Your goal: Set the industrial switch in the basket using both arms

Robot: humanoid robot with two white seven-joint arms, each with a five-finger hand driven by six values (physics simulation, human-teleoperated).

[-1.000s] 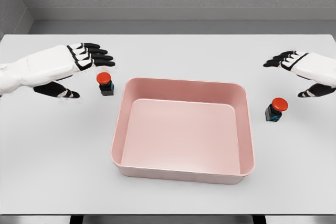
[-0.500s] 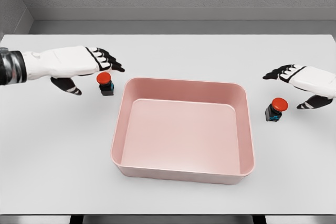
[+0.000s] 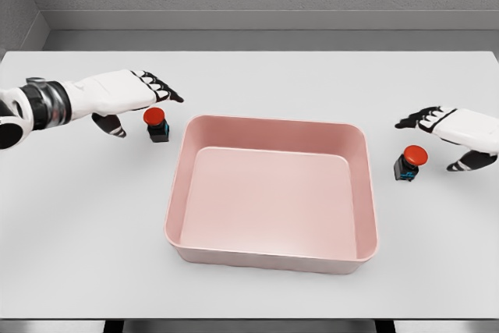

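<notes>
Two black, red-capped switches stand upright: left switch (image 3: 157, 125) and right switch (image 3: 408, 162) flank the empty pink basket (image 3: 270, 249).

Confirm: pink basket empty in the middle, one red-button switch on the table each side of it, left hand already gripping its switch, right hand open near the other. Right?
Not quite. In the head view the left hand is open beside the left switch, not gripping it; that switch stands free on the table. The rest holds: pink basket empty, right switch on the table, right hand open near it.

No readable text or labels anywhere.
</notes>
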